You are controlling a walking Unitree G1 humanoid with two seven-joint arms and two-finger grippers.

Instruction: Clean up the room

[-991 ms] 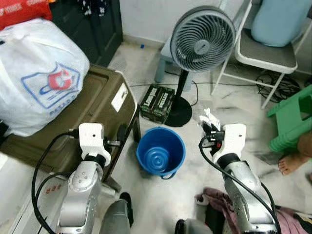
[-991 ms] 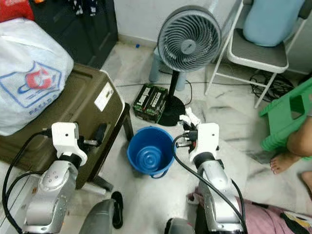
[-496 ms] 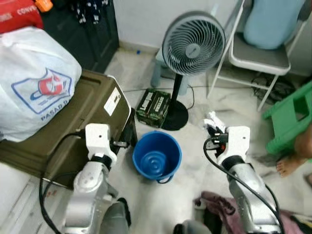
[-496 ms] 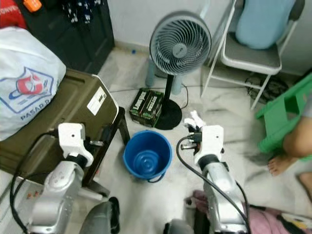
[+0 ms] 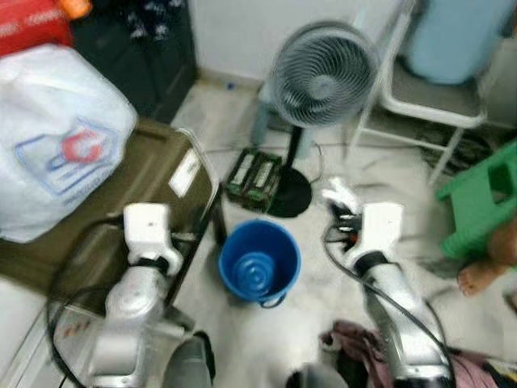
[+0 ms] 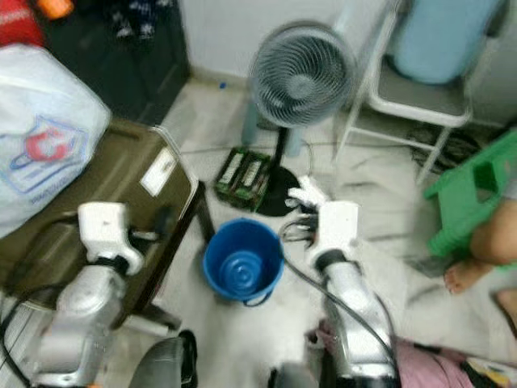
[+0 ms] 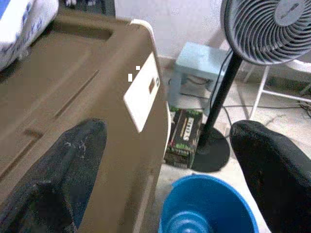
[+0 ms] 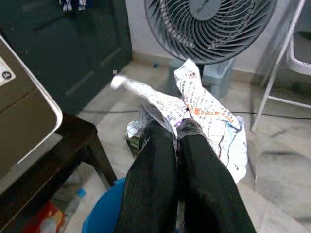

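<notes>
The right gripper [image 8: 177, 133], jaws pinching crumpled paper [image 8: 204, 109], hangs just right of the blue bucket [image 5: 258, 263]; the left gripper [image 7: 170, 145] gapes idle.

The right gripper [image 5: 343, 212], pinching crumpled paper [image 8: 204, 109], has moved toward nine o'clock, closer to the blue bucket [image 5: 259, 260], while the head camera view has shifted and blurred.

Blue bucket [image 5: 259, 263] — white printed wrapper [image 8: 204, 109]
</notes>
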